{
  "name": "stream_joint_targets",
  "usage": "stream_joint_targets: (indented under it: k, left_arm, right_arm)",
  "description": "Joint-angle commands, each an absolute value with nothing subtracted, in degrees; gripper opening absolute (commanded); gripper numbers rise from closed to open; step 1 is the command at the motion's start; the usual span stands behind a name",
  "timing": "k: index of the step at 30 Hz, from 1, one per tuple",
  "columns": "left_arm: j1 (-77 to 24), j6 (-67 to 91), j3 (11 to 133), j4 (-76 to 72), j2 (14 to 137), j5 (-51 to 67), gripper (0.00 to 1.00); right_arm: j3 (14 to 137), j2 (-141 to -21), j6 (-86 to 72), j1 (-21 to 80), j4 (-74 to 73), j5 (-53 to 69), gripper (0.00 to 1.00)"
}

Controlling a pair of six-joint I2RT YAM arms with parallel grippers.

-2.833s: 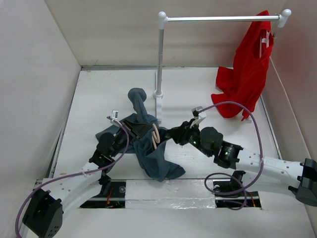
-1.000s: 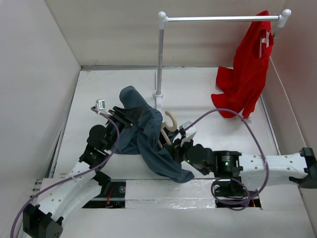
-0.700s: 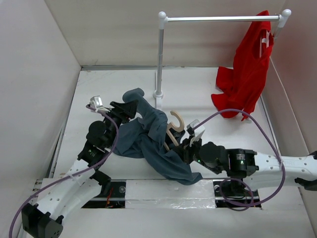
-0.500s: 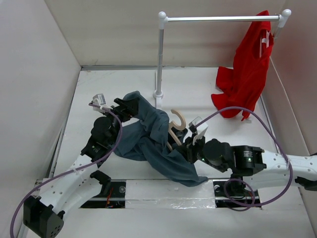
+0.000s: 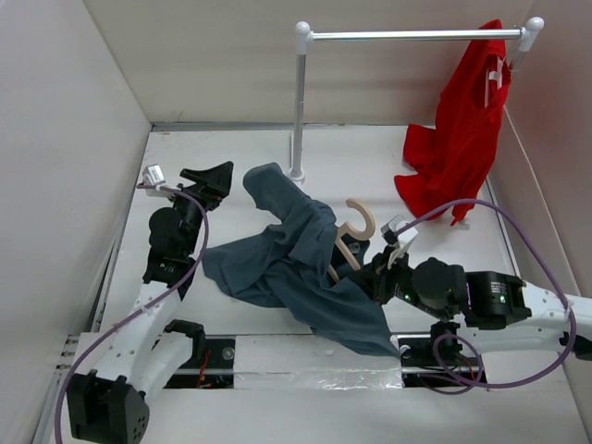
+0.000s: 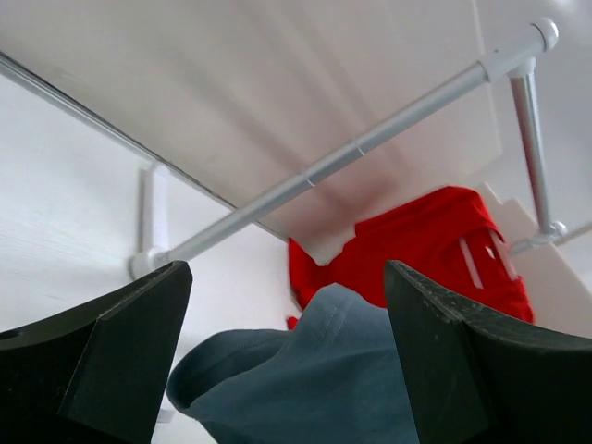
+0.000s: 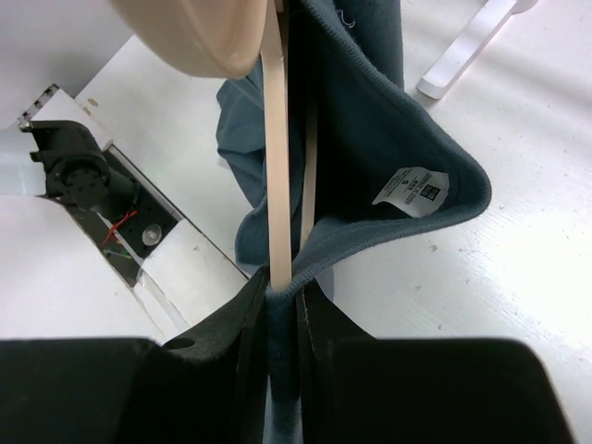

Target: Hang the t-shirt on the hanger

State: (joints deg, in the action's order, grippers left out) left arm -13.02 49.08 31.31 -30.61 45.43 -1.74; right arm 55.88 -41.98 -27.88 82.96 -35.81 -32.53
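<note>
1. Top external view:
   - The t-shirt (image 5: pixel 294 270) hangs crumpled above the table (image 5: pixel 185 148), between the two arms. One fold rises toward the foot of the rail (image 5: pixel 407 35).
   - The hanger (image 5: pixel 355 225) stands up out of the cloth at the shirt's right side. Its hook is free and its arms are buried in fabric.
   - The right gripper (image 5: pixel 359 266) is pressed in at the hanger's base.
   - The left gripper (image 5: pixel 215 176) is held apart from the shirt with nothing in it.
   - The red garment (image 5: pixel 462 129) hangs well away at the rail's far end.

2. Left wrist view:
   - The left gripper (image 6: pixel 277 370) has its fingers (image 6: pixel 120 356) spread wide with only air between them.
   - A rounded fold of the t-shirt (image 6: pixel 324 388) sits just beyond them.
   - The rail (image 6: pixel 351 153) and the red garment (image 6: pixel 416 240) are behind that fold.

3. Right wrist view:
   - The right gripper (image 7: pixel 282 310) is clamped on the thin bar of the hanger (image 7: pixel 276 176), and the ribbed collar edge is pinched in with it.
   - The t-shirt (image 7: pixel 370 111) drapes around the bar, its neck opening pulled taut and the label (image 7: pixel 412 185) showing.

4. Handling, as a judgement:
   - The shirt is light and limp. It will sag, bunch and drag on the table, so it needs holding at two places.
   - The ribbed collar or a shoulder seam looks like the firmest place to pinch.
   - The hanger is stiff and smooth, so cloth may slide off its arm if it tilts.
   - The free left gripper is best placed to take the near collar or shoulder fold.
</note>
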Motion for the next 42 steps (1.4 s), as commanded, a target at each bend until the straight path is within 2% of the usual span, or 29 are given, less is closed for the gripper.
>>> stream_joint_targets:
  k: [1,3,8,10,14,15,18,21,23,27,30,33,42]
  left_arm:
    - [-8.3,56.7,30.1,-42.3,48.7,16.1,0.82]
    - [-7.6,60.8,28.7,-48.4,51.6,23.8,0.81]
    - [-7.6,64.0,28.3,-52.6,54.3,28.7,0.79]
    - [-7.6,64.5,28.3,-53.2,54.1,29.3,0.75]
    - [-7.6,64.7,27.3,-53.3,51.8,29.4,0.6]
    - [-7.6,64.5,27.0,-53.2,51.4,28.7,0.51]
    - [-7.6,64.4,27.5,-53.5,51.9,28.6,0.37]
    - [-7.6,64.2,28.0,-54.8,53.3,29.2,0.3]
    - [-7.6,64.1,28.4,-55.6,54.6,28.1,0.3]
    - [-7.6,60.0,29.6,-49.5,54.8,25.8,0.48]
    - [-7.6,59.5,29.0,-49.5,54.6,24.6,0.54]
    - [-7.6,58.9,29.5,-49.6,55.9,25.3,0.55]
    - [-7.6,62.8,29.9,-62.8,61.3,28.6,0.54]
  right_arm:
    - [58.0,-40.4,-27.7,83.4,-33.1,-32.8,0.0]
    - [58.3,-40.7,-27.5,83.4,-33.3,-33.2,0.0]
    - [57.8,-41.0,-26.6,82.8,-31.9,-33.0,0.0]
    - [57.7,-41.0,-26.6,82.3,-31.5,-32.4,0.0]
    - [57.0,-40.7,-26.0,79.5,-30.4,-31.2,0.0]
    - [56.5,-40.6,-25.8,79.5,-30.0,-30.5,0.0]
    - [56.3,-41.0,-25.6,78.0,-29.0,-28.7,0.0]
    - [56.2,-41.5,-25.3,77.3,-28.5,-27.7,0.0]
    - [56.1,-41.1,-25.6,77.3,-28.4,-27.4,0.0]
    - [55.7,-39.3,-25.8,77.3,-28.4,-27.3,0.0]
    - [55.2,-38.3,-26.0,77.3,-28.1,-27.2,0.0]
    - [55.2,-38.1,-25.3,77.3,-27.5,-26.5,0.0]
    - [54.5,-39.3,-25.6,77.3,-26.7,-25.8,0.0]
